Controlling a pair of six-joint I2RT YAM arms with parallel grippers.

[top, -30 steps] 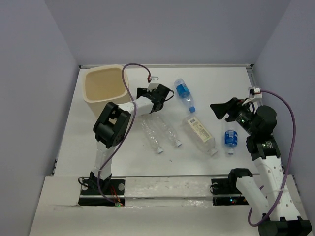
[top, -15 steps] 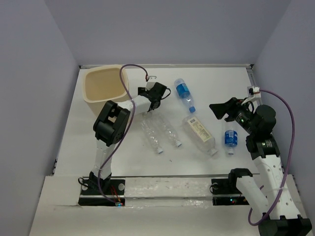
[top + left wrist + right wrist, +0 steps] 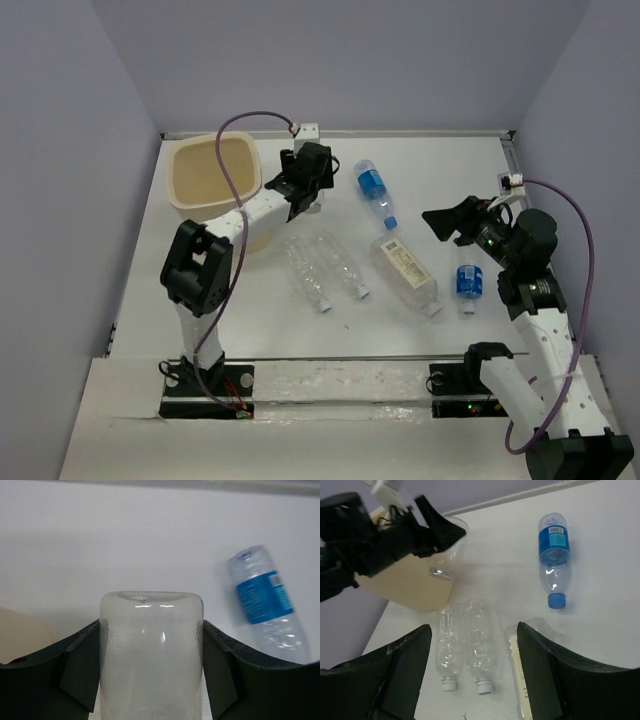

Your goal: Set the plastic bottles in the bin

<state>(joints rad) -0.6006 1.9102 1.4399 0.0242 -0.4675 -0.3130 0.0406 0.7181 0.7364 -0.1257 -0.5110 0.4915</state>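
My left gripper (image 3: 300, 188) is shut on a plain clear plastic bottle (image 3: 151, 655) and holds it in the air just right of the bin's right rim. The cream-beige bin (image 3: 213, 175) stands at the back left; it also shows in the right wrist view (image 3: 405, 587). On the table lie a blue-labelled bottle (image 3: 372, 185), two plain ribbed bottles (image 3: 308, 272) (image 3: 343, 265), a squarish white-labelled bottle (image 3: 407, 268) and a second blue-labelled bottle (image 3: 468, 282). My right gripper (image 3: 445, 222) is open and empty, above the table near the squarish bottle.
Grey walls close the table at the back and on both sides. A raised rail runs along the near edge in front of the arm bases (image 3: 330, 378). The left arm's purple cable (image 3: 235, 150) loops over the bin.
My left gripper has risen and moved back with the clear bottle in it. The right arm has barely moved.
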